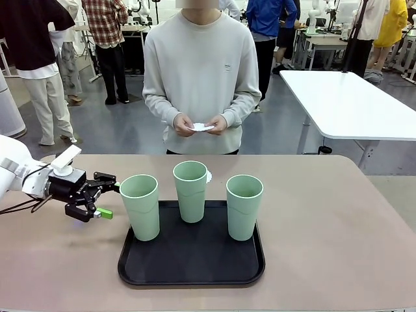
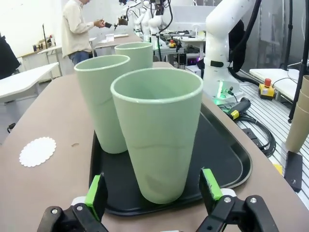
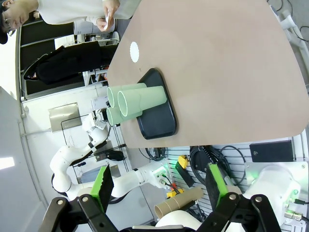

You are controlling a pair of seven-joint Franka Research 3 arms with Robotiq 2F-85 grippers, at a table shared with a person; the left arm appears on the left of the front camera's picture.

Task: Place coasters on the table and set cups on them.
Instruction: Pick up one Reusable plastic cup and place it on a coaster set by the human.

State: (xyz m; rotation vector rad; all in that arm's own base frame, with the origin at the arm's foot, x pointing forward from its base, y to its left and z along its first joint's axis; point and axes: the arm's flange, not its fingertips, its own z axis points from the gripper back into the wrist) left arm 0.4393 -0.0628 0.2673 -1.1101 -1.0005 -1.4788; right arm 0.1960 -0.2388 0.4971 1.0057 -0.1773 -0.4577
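Three mint-green cups stand on a black tray (image 1: 195, 273): the left cup (image 1: 140, 207), the middle cup (image 1: 190, 190) and the right cup (image 1: 244, 207). My left gripper (image 1: 109, 199) is open, level with the left cup and just to its left. In the left wrist view that cup (image 2: 157, 130) stands right ahead of the spread green pads (image 2: 96, 191), unclasped. One white coaster (image 1: 208, 176) lies on the beige table (image 1: 338, 227) behind the middle cup, also seen as coaster (image 2: 37, 151). The person holds more coasters (image 1: 203, 127) in both hands. My right gripper (image 3: 157, 186) is open, high above the table.
A white table (image 1: 351, 104) stands beyond the far right corner. The person stands at the far edge, opposite the tray (image 2: 227, 159). Cables and cardboard tubes (image 2: 297, 121) lie beside the table on the robot's side. Bare tabletop spreads to the right of the tray.
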